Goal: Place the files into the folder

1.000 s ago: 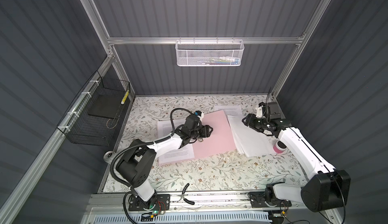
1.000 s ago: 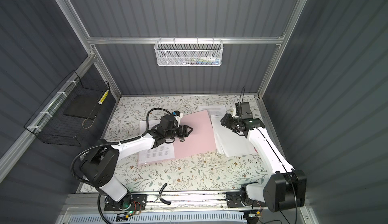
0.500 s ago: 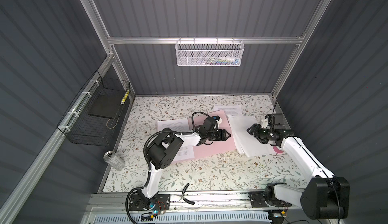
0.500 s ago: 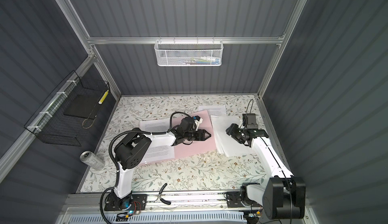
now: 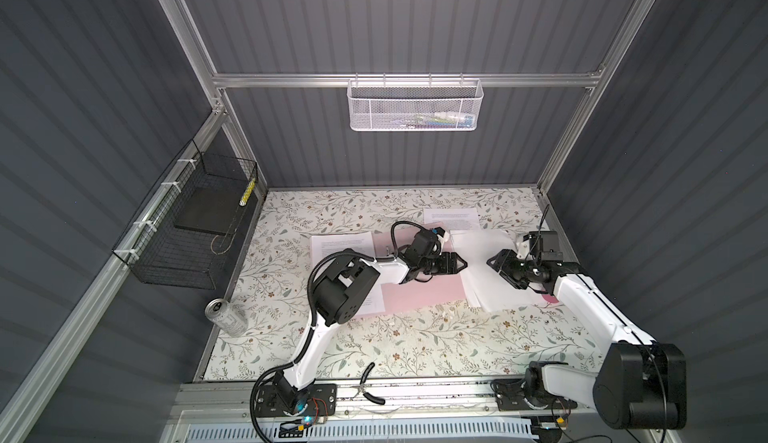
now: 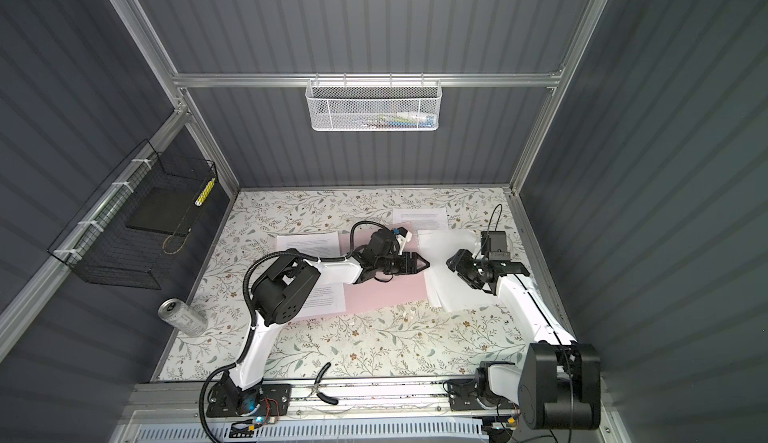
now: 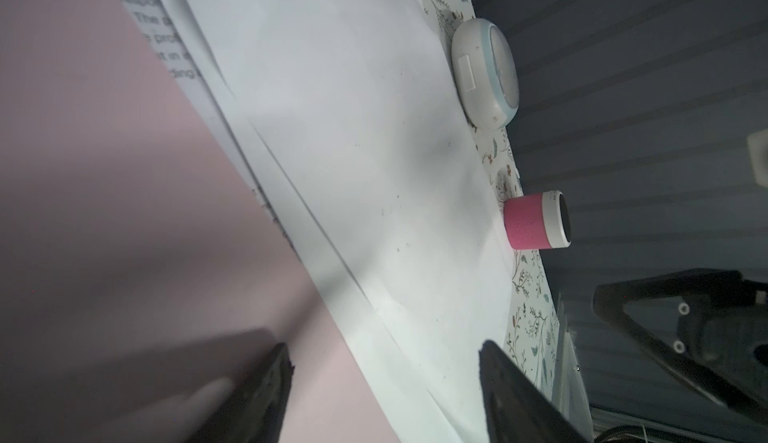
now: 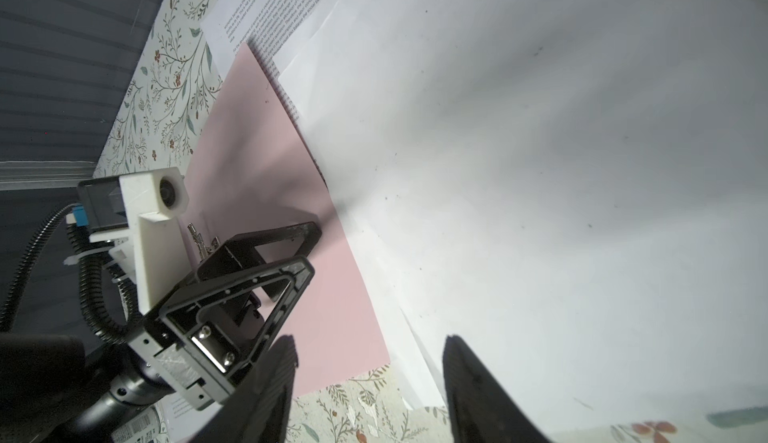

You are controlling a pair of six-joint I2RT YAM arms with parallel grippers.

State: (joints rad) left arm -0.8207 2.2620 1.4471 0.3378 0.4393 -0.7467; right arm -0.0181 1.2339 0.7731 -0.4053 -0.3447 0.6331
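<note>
folder (image 5: 424, 293): one, pale pink, flat at mid-bench; long axis roughly front edge to back edge, slightly turned; silver clip (image 8: 198, 240) on its left side.
files: one far sheet (image 5: 451, 217) toward the back edge, at the folder's far corner; one sheet (image 5: 371, 301) on the folder's left, partly hidden by the arm; one pile (image 5: 490, 291) of overlapping blank-side sheets along the folder's right side, count not tellable.
writing: small black text blocks, unreadable from above; in the left wrist view only bits such as "The" and "ding" legible between folder and pile.
left gripper (image 5: 462, 263): jaws apart, empty, low over the folder's right edge, pointing at the pile.
right gripper (image 5: 494, 261): jaws apart, empty, over the pile, facing the left gripper.
other: one pink cylinder (image 7: 536, 220) and one white puck (image 7: 484, 75) near the right edge; one silver can (image 5: 226, 316) at the left edge, label unreadable.
</note>
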